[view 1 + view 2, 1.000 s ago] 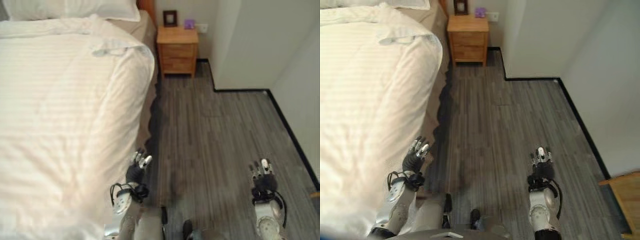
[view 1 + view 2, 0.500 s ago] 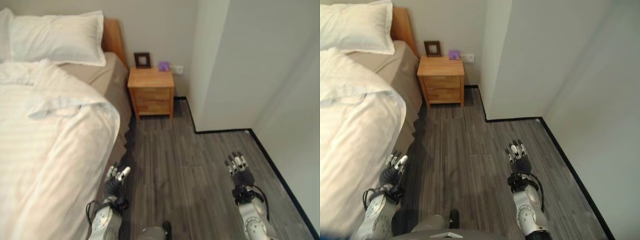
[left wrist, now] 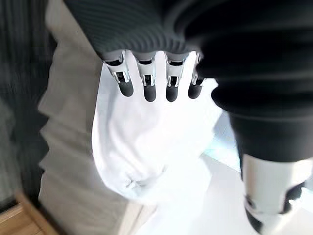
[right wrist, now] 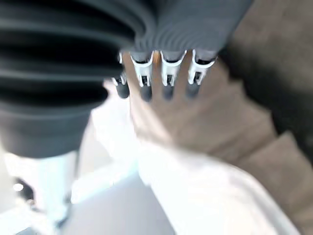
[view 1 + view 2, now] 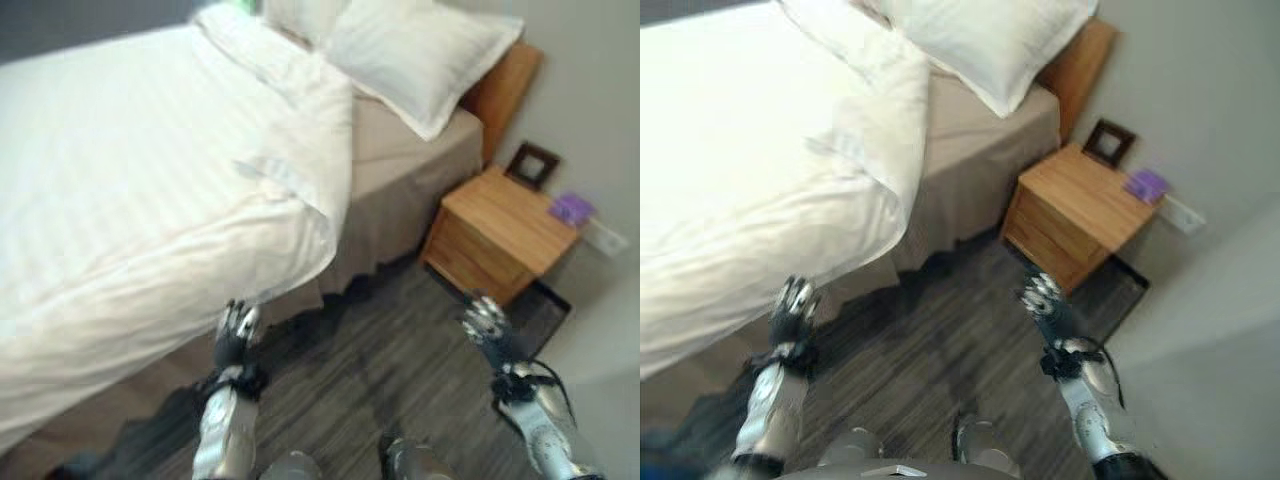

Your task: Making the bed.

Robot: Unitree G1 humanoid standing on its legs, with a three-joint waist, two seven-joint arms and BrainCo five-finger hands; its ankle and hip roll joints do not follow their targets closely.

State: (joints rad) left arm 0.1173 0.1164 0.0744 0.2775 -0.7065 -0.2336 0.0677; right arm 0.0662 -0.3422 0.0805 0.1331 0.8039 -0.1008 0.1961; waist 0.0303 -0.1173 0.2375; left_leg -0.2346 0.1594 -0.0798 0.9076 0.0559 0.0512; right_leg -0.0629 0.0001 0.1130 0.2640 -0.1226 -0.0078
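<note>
**Both hands free beside an unmade bed**

You are looking down at a bed (image 5: pixel 400 190) that fills the upper left of the head views. A white striped duvet (image 5: pixel 130 170) covers most of it, its top corner folded back on itself (the fold sits near the bed's right edge) so that a strip of beige sheet (image 5: pixel 400 130) lies bare between the duvet and the pillows. Two white pillows (image 5: pixel 420 50) rest at the head of the bed against a wooden headboard (image 5: pixel 505 85).

Just beside the headboard stands a wooden nightstand (image 5: pixel 495 235) with drawers. On it you have a dark picture frame (image 5: pixel 531 165) and a small purple object (image 5: pixel 572 208), close to each other.

Your left hand (image 5: pixel 238 328) hangs over the dark wood floor (image 5: pixel 340 400) right next to the duvet's hanging edge, not touching it as far as can be seen. Its fingers (image 3: pixel 149 85) are straight and spread, holding nothing. Your right hand (image 5: pixel 1045 300) is raised over the floor in front of the nightstand, its fingers (image 4: pixel 168 78) likewise extended and empty.
</note>
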